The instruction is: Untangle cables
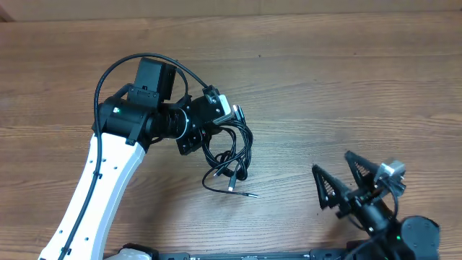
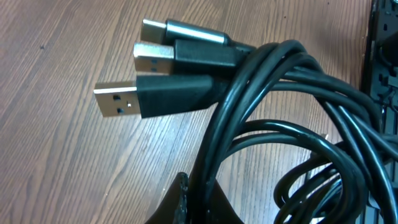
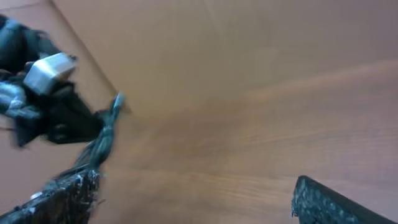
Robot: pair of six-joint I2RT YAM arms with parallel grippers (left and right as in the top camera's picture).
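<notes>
**Left gripper** (image 1: pixel 215 128): clenched on the cables (image 1: pixel 232 153), gripping the bundle near its upper end.

**Cables:** a small bundle of thin black cords. The loops spill from the left gripper toward the front edge of the table (image 1: pixel 325 87). The lowest loops and two loose ends hang just below the left gripper, clear of the wood. The upper loops hang clear of it too.

**Plugs** (left wrist view): three plugs (image 2: pixel 118 102) lie side by side and stick out past the loops close to the left gripper. Two are flat and wide with bare metal ends. The third is slimmer with a rounded tip. The cords cross over one another directly behind them, so the bundle is not yet separated.

**Right gripper** (image 1: pixel 332 162): released, with its two fingers spread wide and nothing between them. It stands well apart from the left gripper, off to the right and nearer the front edge of the table.

**Right wrist view:** blurred. At its far left it shows the left gripper with a few strands trailing down (no detail can be made out).
</notes>
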